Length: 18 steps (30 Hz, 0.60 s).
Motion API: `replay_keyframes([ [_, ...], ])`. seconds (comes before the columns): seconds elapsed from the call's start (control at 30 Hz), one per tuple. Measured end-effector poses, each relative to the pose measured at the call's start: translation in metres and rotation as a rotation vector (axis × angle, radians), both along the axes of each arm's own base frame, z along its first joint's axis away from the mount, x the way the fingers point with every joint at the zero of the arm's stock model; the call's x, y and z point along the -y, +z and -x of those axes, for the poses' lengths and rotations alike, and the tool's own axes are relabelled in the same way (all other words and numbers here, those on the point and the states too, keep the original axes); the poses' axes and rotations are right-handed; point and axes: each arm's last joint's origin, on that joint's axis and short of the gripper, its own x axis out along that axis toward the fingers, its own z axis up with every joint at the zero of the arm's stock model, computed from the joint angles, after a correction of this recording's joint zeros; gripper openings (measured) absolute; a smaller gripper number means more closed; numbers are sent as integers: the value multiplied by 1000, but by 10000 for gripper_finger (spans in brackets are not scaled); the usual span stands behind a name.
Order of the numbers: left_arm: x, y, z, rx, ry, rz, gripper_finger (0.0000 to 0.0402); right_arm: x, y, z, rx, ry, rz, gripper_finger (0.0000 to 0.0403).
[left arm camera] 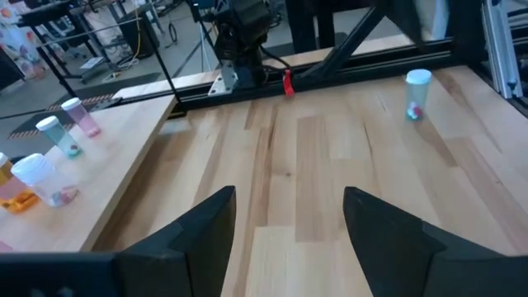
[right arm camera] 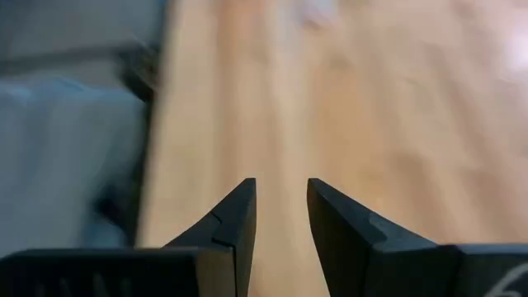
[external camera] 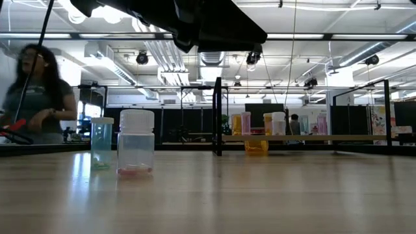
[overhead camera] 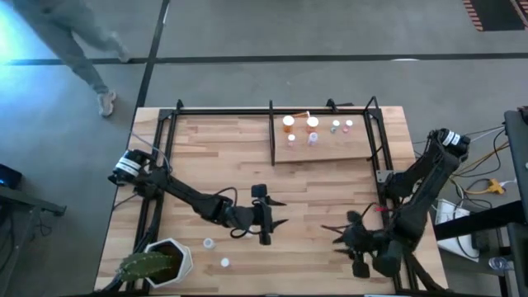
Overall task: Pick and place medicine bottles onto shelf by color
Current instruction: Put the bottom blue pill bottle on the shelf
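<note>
The shelf (overhead camera: 323, 142) stands at the table's far right and carries several medicine bottles, among them two orange ones (overhead camera: 288, 123) with white caps. Two small bottles (overhead camera: 209, 242) (overhead camera: 224, 262) stand upright on the tabletop at the near left; in the low view they are a bluish one (external camera: 102, 143) and a white-capped one (external camera: 136, 143). Another bottle (left arm camera: 417, 93) with a bluish cap stands on the table toward the right. My left gripper (overhead camera: 276, 211) is open over the table's middle, pointing right, with nothing between its fingers. My right gripper (right arm camera: 281, 194) hovers at the near right, narrowly open and holding nothing.
A white pot with a green cactus (overhead camera: 161, 262) sits at the near left corner. Black metal rods (overhead camera: 271, 132) frame the shelf and the table's far edge. A person (overhead camera: 78, 37) walks on the floor beyond the table's far left. Bare wood lies between the grippers.
</note>
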Motion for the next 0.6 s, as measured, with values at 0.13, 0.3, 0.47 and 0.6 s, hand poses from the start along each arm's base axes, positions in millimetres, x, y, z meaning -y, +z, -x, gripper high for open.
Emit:
replay_keyframes([
  [0.13, -1, 0, 0, -2, 2, -1, 208, 3, 26, 8, -241, -46, 74, 109],
  [0.3, -1, 0, 0, -2, 2, 0, 208, -8, 27, 18, -493, -40, 127, 153],
  [0.47, -1, 0, 0, 0, 2, 1, 208, -34, 2, 28, -639, 76, 176, 199],
  [0.6, -1, 1, 0, 7, 2, 4, 208, -52, -23, 37, -723, 127, 256, 209],
])
